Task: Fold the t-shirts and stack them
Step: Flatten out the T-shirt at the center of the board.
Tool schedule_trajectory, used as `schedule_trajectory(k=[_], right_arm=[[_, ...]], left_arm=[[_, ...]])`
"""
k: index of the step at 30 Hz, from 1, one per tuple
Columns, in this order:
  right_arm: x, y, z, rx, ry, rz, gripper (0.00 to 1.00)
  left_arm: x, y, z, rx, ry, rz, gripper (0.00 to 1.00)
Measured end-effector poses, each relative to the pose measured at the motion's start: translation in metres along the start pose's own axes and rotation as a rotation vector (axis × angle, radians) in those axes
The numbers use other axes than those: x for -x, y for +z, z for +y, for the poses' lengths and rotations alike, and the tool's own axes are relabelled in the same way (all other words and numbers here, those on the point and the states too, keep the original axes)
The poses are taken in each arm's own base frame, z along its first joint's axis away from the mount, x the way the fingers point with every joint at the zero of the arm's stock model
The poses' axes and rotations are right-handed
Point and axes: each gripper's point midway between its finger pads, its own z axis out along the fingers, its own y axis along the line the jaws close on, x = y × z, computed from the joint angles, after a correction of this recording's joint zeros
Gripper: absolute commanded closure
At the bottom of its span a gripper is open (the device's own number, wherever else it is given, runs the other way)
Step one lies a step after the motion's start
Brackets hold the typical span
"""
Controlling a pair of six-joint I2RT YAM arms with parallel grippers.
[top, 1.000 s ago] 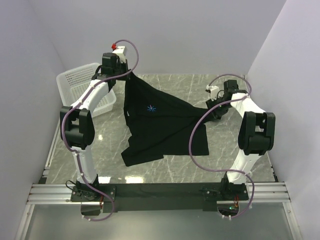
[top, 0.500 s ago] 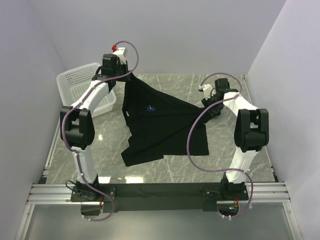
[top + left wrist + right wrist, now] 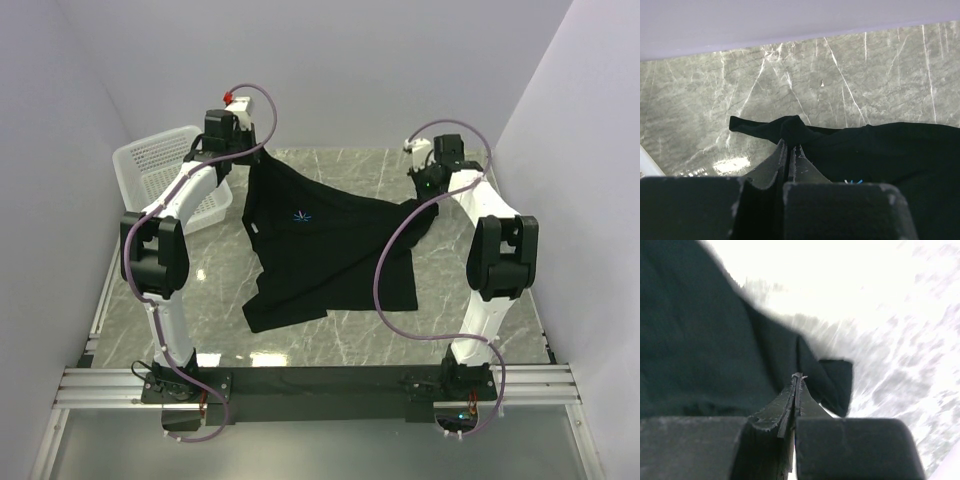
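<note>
A black t-shirt (image 3: 320, 250) with a small blue logo hangs stretched between both arms, its lower part lying crumpled on the marble table. My left gripper (image 3: 252, 152) is raised at the far left and shut on the shirt's upper corner. In the left wrist view the left gripper (image 3: 789, 146) pinches a bunch of the black t-shirt (image 3: 880, 150) at its tips. My right gripper (image 3: 424, 190) is at the far right, shut on the shirt's right corner. In the right wrist view the right gripper (image 3: 798, 376) is closed, with the dark t-shirt (image 3: 700, 340) around its tips.
A white mesh basket (image 3: 160, 170) stands at the far left against the wall, beside the left arm. Walls close the table in on the left, back and right. A purple cable (image 3: 385, 270) from the right arm loops over the shirt's right side.
My right gripper has gone from open to shut while its arm swung toward the far wall, lifting the shirt's right corner. The left arm has stayed still with its grip unchanged.
</note>
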Motion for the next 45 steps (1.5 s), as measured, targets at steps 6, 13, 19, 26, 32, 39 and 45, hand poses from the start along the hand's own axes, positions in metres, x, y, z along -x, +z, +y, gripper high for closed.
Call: schedule_trajectory(k=[6,13,19,26,32,39,45], right_arm=[[0.048,-0.016,-0.013,-0.043,0.028,-0.119,1.0],[0.064,-0.017,-0.013,-0.029,0.012,-0.147,0.62],[0.027,-0.006,0.007,0.064,-0.055,-0.045,0.52],[-0.003,0.022,0.031,0.162,-0.126,0.074,0.51],[-0.006,0.051,0.053,0.216,-0.178,0.127,0.53],[-0.008,0.059,0.053,0.201,-0.189,0.158,0.59],[-0.007,0.059,0.053,0.201,-0.187,0.155,1.0]], left_arm=[[0.0,0.0,0.001,0.001,-0.001,-0.001,1.0],[0.001,0.0,0.002,0.003,-0.002,-0.002,1.0],[0.001,0.0,0.002,0.001,-0.006,-0.002,1.0],[-0.004,0.001,0.0,-0.013,-0.019,0.002,0.99],[-0.004,0.001,0.001,-0.012,-0.02,0.001,1.0],[-0.012,0.002,0.003,-0.015,-0.031,0.014,1.0],[-0.01,0.001,0.002,-0.019,-0.03,0.011,1.0]])
